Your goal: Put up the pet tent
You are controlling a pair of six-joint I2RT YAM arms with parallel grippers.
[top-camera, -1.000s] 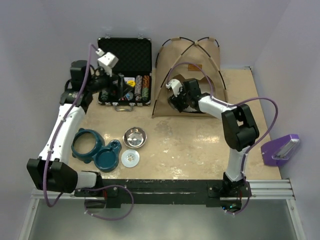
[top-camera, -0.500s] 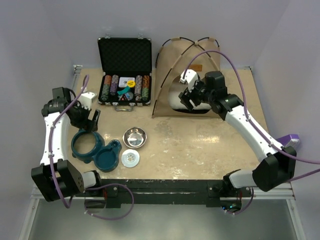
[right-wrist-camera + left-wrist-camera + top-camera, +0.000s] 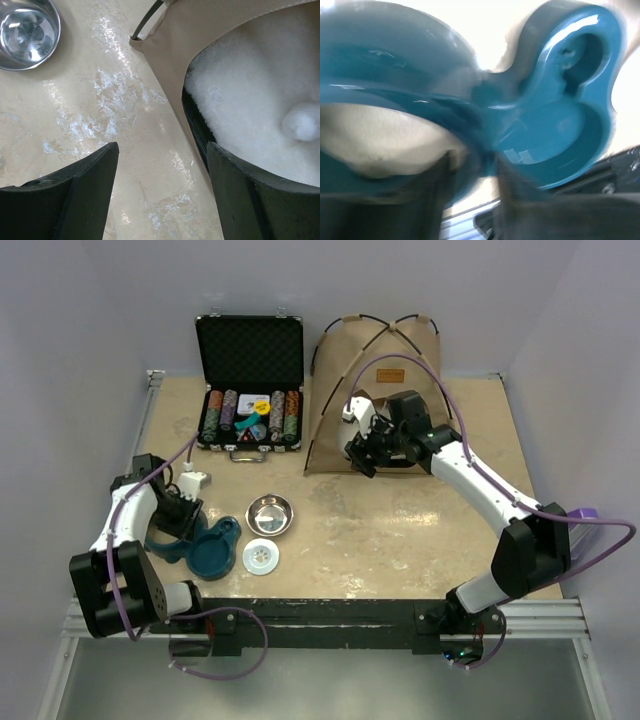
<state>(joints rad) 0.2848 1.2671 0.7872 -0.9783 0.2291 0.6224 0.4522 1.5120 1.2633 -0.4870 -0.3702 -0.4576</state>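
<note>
The tent (image 3: 385,355) stands at the back right of the table (image 3: 400,530), just beside an open case (image 3: 250,350). The right gripper (image 3: 362,455) hangs at the tent's doorway, fingers spread wide with nothing between them. The left gripper (image 3: 180,512) sits low at the teal dish (image 3: 212,555), and its wrist view is too blurred to tell its grip.

Even soft overhead light, left wrist view blurred (glare behind), tabletop (image 3: 115,115) sheen
</note>
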